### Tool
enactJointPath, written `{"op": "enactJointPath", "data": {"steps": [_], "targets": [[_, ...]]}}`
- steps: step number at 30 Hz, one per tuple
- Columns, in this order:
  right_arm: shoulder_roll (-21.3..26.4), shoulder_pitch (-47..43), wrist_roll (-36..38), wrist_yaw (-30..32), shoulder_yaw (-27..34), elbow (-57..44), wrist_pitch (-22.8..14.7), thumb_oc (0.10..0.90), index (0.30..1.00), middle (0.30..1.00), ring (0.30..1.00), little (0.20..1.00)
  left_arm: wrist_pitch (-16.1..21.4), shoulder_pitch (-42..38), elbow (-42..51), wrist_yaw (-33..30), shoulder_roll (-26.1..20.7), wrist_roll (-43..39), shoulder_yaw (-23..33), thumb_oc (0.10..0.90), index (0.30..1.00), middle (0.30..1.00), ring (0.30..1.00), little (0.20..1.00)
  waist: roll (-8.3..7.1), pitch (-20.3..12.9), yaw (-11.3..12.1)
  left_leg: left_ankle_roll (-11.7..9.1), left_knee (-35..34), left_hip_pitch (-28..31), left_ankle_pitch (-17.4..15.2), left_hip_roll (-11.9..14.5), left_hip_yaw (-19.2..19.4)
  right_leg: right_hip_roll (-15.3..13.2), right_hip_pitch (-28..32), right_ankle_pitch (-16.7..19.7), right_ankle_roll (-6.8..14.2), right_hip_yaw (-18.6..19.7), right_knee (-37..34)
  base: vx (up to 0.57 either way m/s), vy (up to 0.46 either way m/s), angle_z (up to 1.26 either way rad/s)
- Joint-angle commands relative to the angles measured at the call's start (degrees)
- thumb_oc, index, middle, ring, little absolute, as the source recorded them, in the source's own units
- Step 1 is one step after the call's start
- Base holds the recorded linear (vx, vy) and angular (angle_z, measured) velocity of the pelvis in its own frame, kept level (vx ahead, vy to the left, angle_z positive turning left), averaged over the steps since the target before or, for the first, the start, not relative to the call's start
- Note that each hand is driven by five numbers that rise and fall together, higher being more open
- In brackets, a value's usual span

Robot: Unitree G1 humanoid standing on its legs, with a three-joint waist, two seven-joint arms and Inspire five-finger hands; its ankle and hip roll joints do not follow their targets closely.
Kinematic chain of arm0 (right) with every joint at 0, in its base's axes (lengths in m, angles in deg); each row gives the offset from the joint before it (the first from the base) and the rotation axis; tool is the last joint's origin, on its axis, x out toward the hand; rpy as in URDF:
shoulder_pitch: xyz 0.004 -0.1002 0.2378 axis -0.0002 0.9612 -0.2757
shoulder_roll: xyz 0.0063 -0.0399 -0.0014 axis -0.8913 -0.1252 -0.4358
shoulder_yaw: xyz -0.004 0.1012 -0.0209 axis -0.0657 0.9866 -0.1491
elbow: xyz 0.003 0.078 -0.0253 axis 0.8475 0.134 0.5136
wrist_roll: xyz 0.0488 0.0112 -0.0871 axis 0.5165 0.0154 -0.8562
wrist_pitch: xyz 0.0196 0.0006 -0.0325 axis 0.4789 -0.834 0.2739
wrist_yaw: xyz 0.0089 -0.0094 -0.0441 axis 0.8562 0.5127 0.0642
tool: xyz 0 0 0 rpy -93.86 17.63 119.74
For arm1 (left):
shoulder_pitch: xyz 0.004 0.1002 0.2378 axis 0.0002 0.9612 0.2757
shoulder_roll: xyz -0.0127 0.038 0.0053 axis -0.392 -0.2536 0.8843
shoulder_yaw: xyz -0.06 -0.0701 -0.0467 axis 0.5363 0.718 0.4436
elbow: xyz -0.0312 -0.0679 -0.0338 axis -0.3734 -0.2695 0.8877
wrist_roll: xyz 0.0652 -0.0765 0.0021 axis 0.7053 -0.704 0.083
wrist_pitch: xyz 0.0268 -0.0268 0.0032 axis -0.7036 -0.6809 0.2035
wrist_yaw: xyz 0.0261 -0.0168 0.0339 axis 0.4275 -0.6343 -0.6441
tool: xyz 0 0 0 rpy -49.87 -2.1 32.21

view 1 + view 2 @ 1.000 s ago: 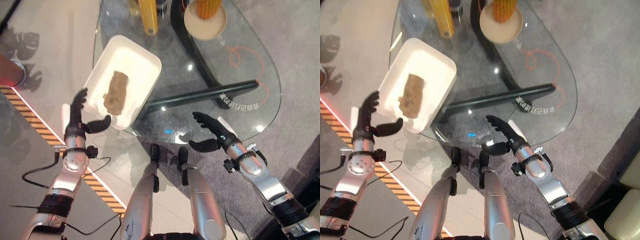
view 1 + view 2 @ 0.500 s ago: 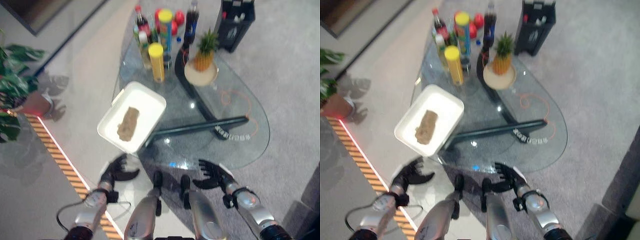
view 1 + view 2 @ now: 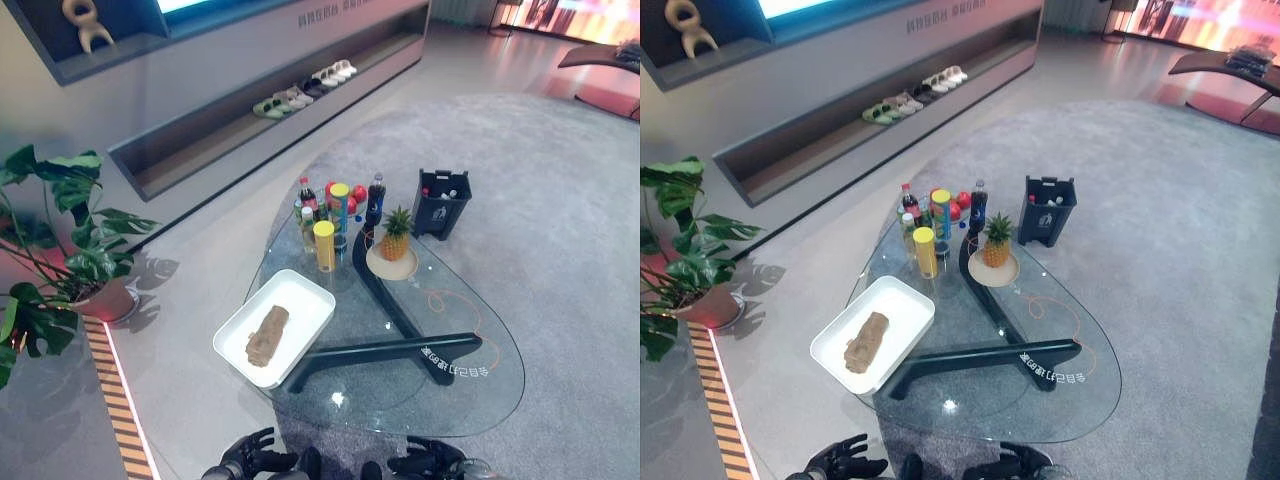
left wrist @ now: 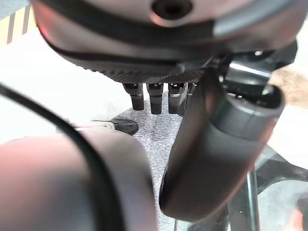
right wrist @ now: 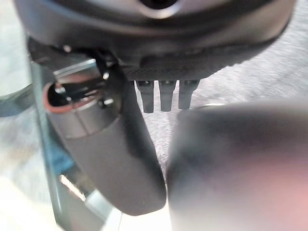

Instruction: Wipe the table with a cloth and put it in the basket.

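The camera has tilted up since a second ago, so the whole room now shows, and both hands, which hung at the table's near edge, now sit low at the bottom of the head views. The grey carpet [image 3: 560,200] spreads under a glass table [image 3: 480,385] with a dark frame [image 3: 400,348] beneath it. A long wall shelf [image 3: 250,120] holds rows of shoes [image 3: 305,90], and a potted plant [image 3: 60,250] stands at the left. On the table's left side lies a white tray [image 3: 305,300] – the tan cloth [image 3: 267,335] rests rolled in its middle, touched by neither hand. At the far end stand bottles [image 3: 340,205] and a yellow can [image 3: 324,246], with a pineapple [image 3: 397,235] on a plate [image 3: 385,265] just beside them. A dark bin [image 3: 441,203] stands on the carpet beyond the table. The left hand [image 3: 245,463] and right hand [image 3: 430,462] both hold nothing – fingers loosely spread, thumbs apart.
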Motion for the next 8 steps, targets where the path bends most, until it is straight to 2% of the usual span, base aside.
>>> {"op": "enactJointPath", "data": {"steps": [1,4,8], "targets": [[-1.38,-0.16,0.6,-2.47,-0.25,3.61,1.17,0.8,0.9,0.9,0.9,0.9,-1.7,-1.43,-4.59,1.96,1.3,-1.79,2.53,0.8,0.9,0.9,0.9,0.9,-2.64,-0.97,0.27,-1.33,1.29,0.78,-4.31,-0.59,-0.7,-1.96,4.52,5.94,3.58,0.25,-9.48,0.07,0.015,-0.04],[-1.99,-0.16,0.8,-2.72,1.15,6.06,1.86,0.8,0.9,0.9,0.9,0.9,-2.35,-1.44,-7.0,2.85,1.97,-2.98,4.7,0.8,0.9,0.9,0.9,0.9,-2.58,-1.82,0.14,-1.39,0.84,1.62,-4.53,-0.33,-0.2,-2.09,5.16,6.04,3.63,0.36,-9.99,0.07,0.019,-0.05],[-2.5,0.24,0.25,-3.64,2.47,8.36,1.46,0.8,0.9,0.9,0.9,0.9,-0.58,-0.99,-8.42,2.95,2.68,-1.34,5.28,0.8,0.9,0.9,0.9,0.9,-2.28,-2.69,-0.09,-1.35,-0.02,2.8,-4.76,-0.04,0.36,-2.13,5.87,6.12,3.66,0.63,-10.54,0.06,0.023,-0.17]]}}
